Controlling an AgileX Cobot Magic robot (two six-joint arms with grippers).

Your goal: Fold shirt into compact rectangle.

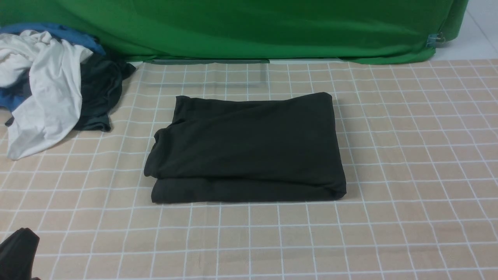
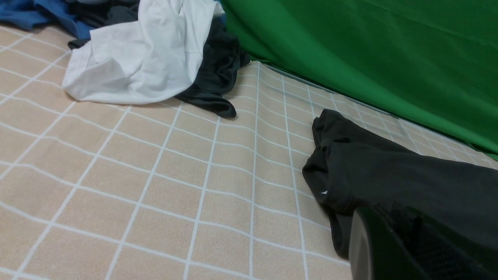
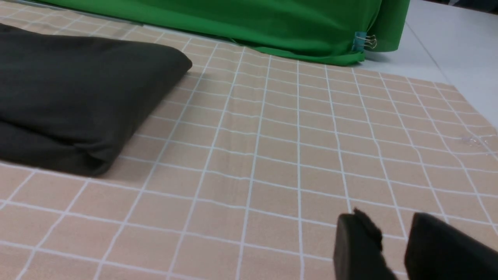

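Observation:
The black shirt (image 1: 249,147) lies folded into a thick rectangle in the middle of the checked tablecloth (image 1: 408,155), with its layered edges toward me and to the left. In the left wrist view the shirt (image 2: 408,175) shows its folded end with a small white mark. My left gripper (image 1: 17,252) is raised at the near left corner, apart from the shirt, shut and holding nothing. In the right wrist view the shirt (image 3: 78,89) lies well off to one side of my right gripper (image 3: 389,225), whose two dark fingers stand apart over bare cloth.
A heap of clothes lies at the far left: a white garment (image 1: 42,89), a dark grey one (image 1: 99,93) and a blue one (image 1: 58,33). A green backdrop (image 1: 249,27) hangs along the back, held by a clip (image 1: 433,39) at its right end.

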